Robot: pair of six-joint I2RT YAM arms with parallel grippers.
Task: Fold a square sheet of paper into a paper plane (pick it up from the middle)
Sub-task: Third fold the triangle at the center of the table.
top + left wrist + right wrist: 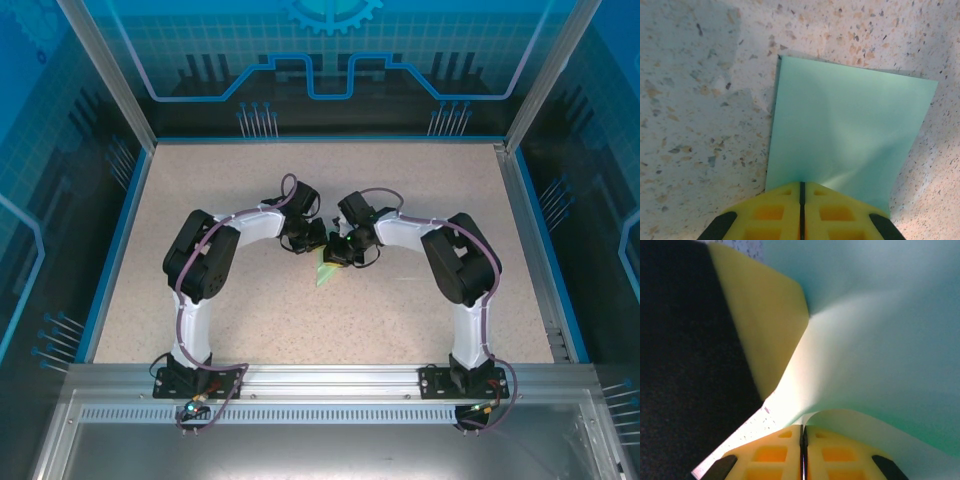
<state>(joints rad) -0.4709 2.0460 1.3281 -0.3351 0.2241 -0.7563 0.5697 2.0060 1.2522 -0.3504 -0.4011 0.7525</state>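
One folded sheet of pale mint-green paper [325, 272] [850, 130] is at the middle of the speckled beige tabletop [400, 320]. The left gripper [802, 187] has its yellow fingers [775, 210] pinched tight on one edge, and the right gripper [803, 429] is clamped on the paper too, right beside it.

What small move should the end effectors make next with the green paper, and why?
Probably lower the right end effector a little, so the bowed sheet of paper flattens toward the table. Both end effectors are shut on it; by the left end effector it looks nearly flat.
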